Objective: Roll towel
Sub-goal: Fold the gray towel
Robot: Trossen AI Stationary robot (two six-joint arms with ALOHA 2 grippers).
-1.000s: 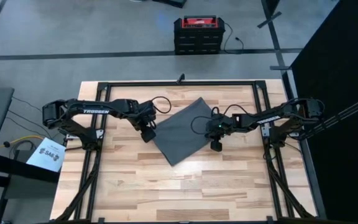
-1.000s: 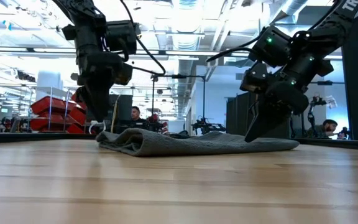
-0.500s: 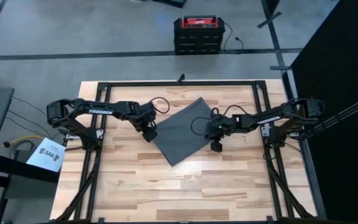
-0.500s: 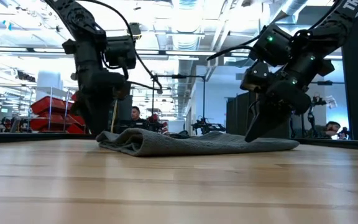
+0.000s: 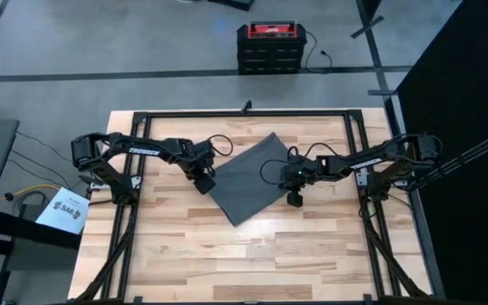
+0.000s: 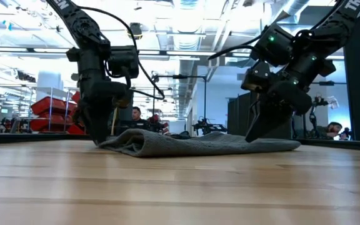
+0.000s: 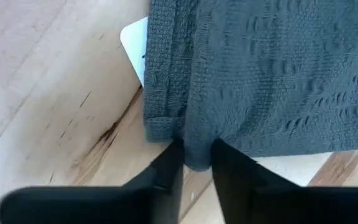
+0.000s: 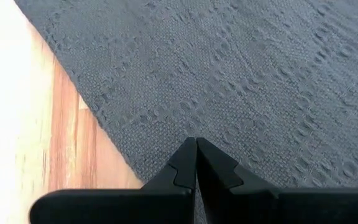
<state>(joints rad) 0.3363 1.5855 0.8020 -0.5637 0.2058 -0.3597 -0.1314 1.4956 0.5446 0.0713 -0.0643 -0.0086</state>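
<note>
Two hands at work on one towel (image 5: pixel 251 179), seen from above: we note the dark grey cloth lying flat as a tilted diamond near the middle of the table (image 5: pixel 227 263). The left hand (image 5: pixel 204 183) sits at the towel's left corner; the right hand (image 5: pixel 294 197) sits at its right edge. A red and black case (image 5: pixel 268 40) stands on the floor beyond the table.

Low view: we see the towel (image 6: pixel 199 144) as a low, rumpled strip on the wood. The left hand (image 6: pixel 99 134) reaches down to its left end, the right hand (image 6: pixel 254 134) comes down at its right end. A person (image 6: pixel 135 116) sits far behind.

Left wrist view: the left hand (image 7: pixel 196 163) pinches a small fold of the towel's (image 7: pixel 260 81) edge between its fingers (image 7: pixel 169 168), close to the hemmed corner. A white tag (image 7: pixel 135 50) pokes out from under the hem onto the wood.

Right wrist view: the right hand (image 8: pixel 196 163) has its fingers (image 8: pixel 182 168) pressed together, tips over the towel (image 8: pixel 229 74) close to its edge; whether cloth is caught between them we cannot tell.
</note>
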